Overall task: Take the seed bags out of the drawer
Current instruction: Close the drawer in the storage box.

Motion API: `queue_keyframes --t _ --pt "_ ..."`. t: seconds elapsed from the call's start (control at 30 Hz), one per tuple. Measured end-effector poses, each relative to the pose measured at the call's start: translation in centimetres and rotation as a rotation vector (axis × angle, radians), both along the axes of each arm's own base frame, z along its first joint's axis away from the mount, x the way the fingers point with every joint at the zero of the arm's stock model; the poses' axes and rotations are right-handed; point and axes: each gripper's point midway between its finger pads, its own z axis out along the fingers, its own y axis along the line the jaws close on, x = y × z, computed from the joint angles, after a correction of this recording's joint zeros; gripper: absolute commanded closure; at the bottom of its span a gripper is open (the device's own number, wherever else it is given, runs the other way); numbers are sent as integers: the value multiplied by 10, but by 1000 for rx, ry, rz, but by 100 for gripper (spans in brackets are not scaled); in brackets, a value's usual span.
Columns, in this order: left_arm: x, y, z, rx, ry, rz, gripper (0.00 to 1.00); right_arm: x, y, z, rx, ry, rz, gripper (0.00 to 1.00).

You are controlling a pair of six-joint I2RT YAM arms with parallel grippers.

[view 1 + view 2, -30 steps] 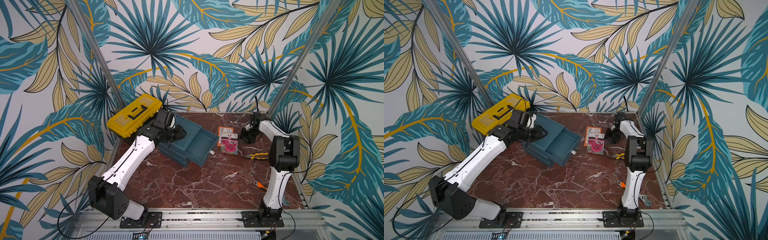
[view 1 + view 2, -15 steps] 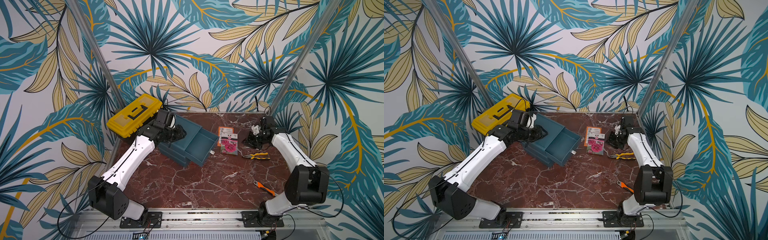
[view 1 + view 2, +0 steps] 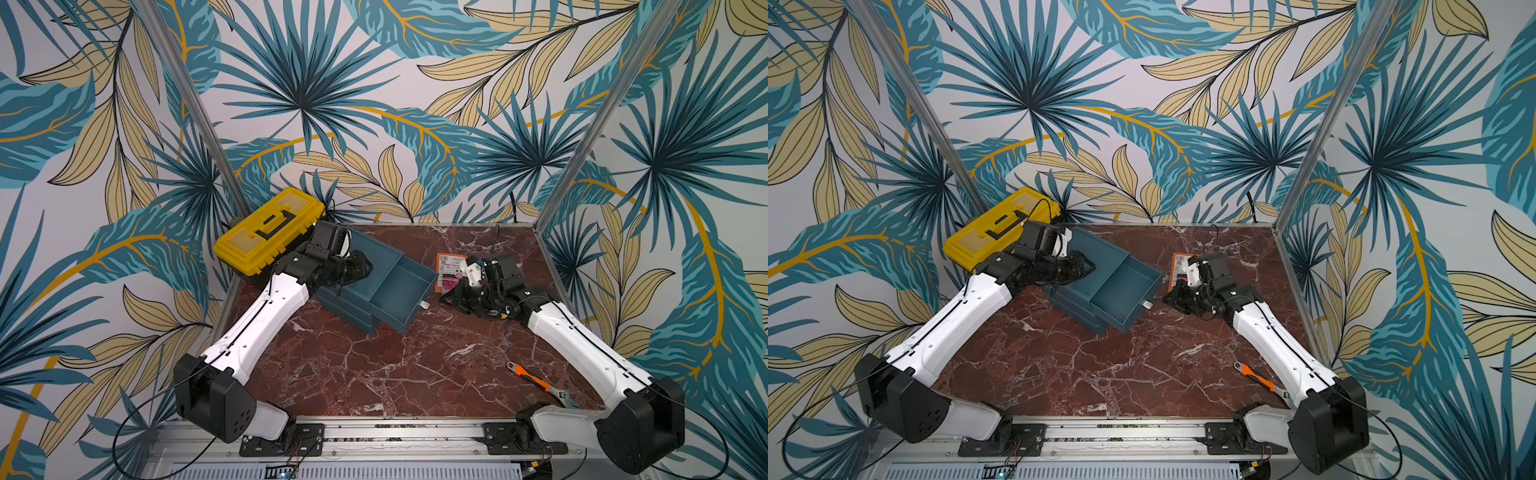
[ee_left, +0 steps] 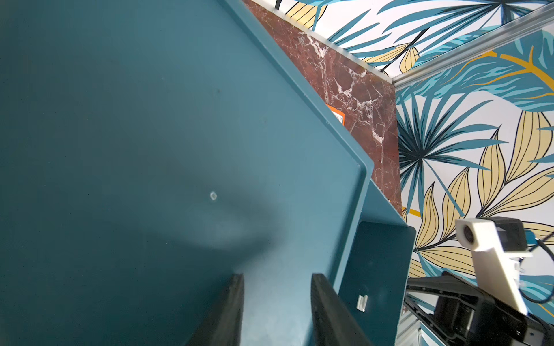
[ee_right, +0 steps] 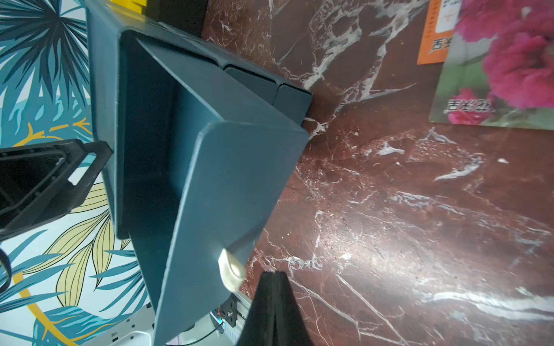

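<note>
Removal step seemingly done: seed bags (image 3: 451, 266) lie at 3 o'clock of drawer (image 3: 397, 286).
Right pincer (image 5: 274, 278) pressed together, empty; left pincer (image 4: 277, 284) spread; next, confirm drawer bare.

Nothing fully legible. On the pink-flower seed bag (image 5: 509, 69), a row of pale characters, turned around and too blurred to read. On the orange-edged seed bag (image 5: 431, 45), darker characters, equally unclear. In both top views, a barcode (image 3: 448, 261) (image 3: 1180, 261) on its white face, digits too small.

Bright, even light — sheen on the marble (image 5: 389, 239); wrist views blur up close
</note>
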Motion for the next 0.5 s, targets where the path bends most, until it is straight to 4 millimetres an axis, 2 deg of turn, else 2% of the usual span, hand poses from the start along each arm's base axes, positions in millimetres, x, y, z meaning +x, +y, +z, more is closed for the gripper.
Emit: queue_keyframes --t 0.17,0.3,0.5 --pt "-1 1 1 -8 -4 6 59 18 21 -14 -2 41 16 96" --pt "-2 1 1 -8 -5 9 59 29 41 -5 22 23 29 97" --pt "-4 3 1 -3 -3 13 59 38 82 7 79 -11 75 97"
